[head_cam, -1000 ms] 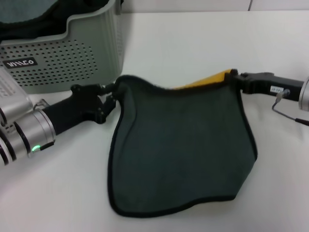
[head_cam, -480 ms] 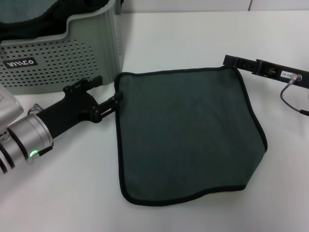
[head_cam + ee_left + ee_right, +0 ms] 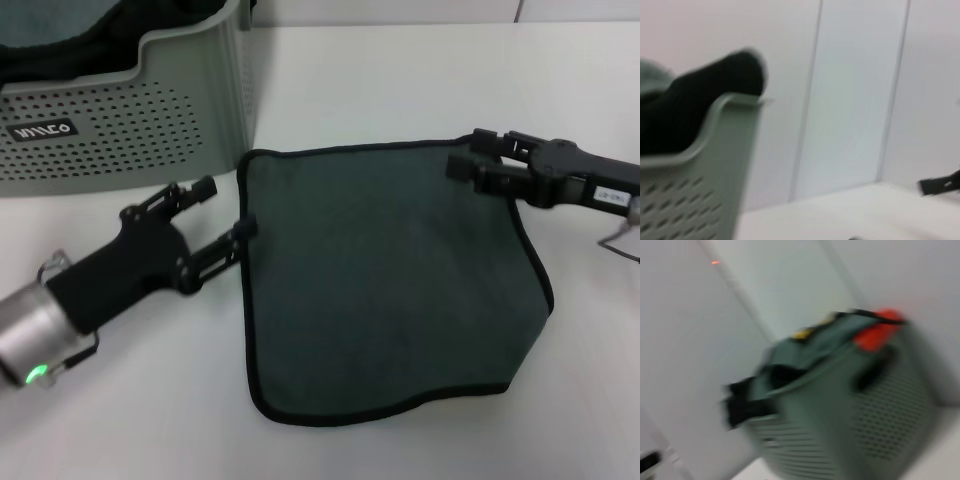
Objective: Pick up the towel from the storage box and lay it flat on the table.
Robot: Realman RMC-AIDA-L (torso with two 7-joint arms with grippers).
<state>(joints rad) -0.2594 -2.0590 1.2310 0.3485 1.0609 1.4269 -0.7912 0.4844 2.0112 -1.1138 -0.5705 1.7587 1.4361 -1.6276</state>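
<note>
White lettering on the small black label of the storage box was present but not legible. The towel lay spread, dark grey-green face up, on the plain white counter, just beside the box. The left tool stood released at the towel's left edge; the right tool stood released over its far right corner. Pale panelled walls backed the counter. More cloth filled the box.
</note>
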